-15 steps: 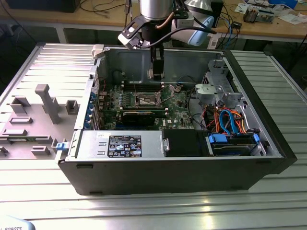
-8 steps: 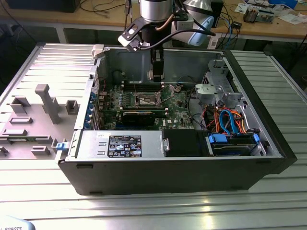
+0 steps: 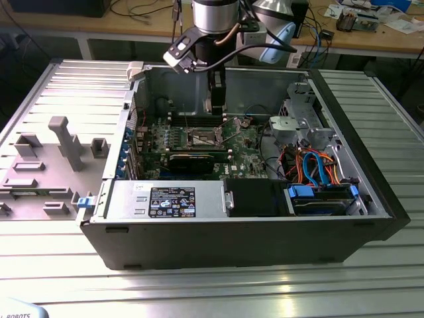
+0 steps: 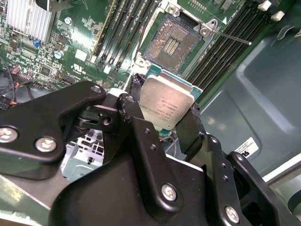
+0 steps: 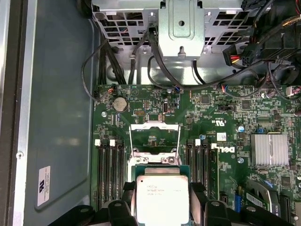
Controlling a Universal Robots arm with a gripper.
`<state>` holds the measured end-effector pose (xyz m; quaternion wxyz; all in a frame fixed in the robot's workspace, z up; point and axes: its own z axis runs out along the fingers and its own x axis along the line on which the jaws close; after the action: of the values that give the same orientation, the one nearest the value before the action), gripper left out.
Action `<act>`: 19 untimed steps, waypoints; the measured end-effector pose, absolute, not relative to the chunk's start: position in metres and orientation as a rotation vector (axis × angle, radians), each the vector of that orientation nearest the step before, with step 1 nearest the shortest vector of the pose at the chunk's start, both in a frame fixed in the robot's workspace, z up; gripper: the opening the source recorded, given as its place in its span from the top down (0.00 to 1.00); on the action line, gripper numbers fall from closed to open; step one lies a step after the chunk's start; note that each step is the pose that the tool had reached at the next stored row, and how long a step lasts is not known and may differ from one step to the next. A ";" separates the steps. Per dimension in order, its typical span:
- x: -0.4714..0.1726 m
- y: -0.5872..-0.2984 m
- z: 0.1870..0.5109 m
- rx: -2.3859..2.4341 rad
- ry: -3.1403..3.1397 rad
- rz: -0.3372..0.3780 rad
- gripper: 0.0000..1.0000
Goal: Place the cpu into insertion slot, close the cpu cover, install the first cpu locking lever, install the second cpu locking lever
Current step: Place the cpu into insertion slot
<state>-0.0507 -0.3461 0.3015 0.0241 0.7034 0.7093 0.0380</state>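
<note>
My gripper (image 4: 165, 107) is shut on the cpu (image 4: 167, 106), a small square chip with a silvery top, held by two opposite edges between black fingers (image 4: 190, 129). The insertion slot (image 4: 171, 42) lies open on the green circuit board just beyond the chip, its dark centre bare. A thin locking lever (image 4: 230, 36) sticks out beside it. In the first wrist view the cpu (image 5: 162, 197) hangs over the board, and the cpu cover (image 5: 154, 136), a silver frame with a window, is swung open past it. In the exterior view the gripper (image 3: 216, 106) reaches down into the case above the slot (image 3: 202, 138).
Long black memory slots (image 5: 109, 174) flank the socket on both sides. A finned heat sink (image 5: 269, 149), a metal drive cage (image 5: 181, 23) and loose cables (image 5: 117, 66) are nearby. The case wall (image 5: 56, 117) runs close alongside. A grey fixture tray (image 3: 53, 159) lies at the exterior view's left.
</note>
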 end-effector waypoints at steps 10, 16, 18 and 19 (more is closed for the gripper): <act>-0.051 -0.346 0.295 2.178 2.196 0.115 0.46; -0.051 -0.347 0.294 2.179 2.197 0.115 0.46; -0.051 -0.347 0.294 2.179 2.197 0.114 0.46; -0.051 -0.347 0.294 2.179 2.197 0.115 0.46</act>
<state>-0.0507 -0.3468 0.2942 0.0225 0.7035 0.7093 0.0370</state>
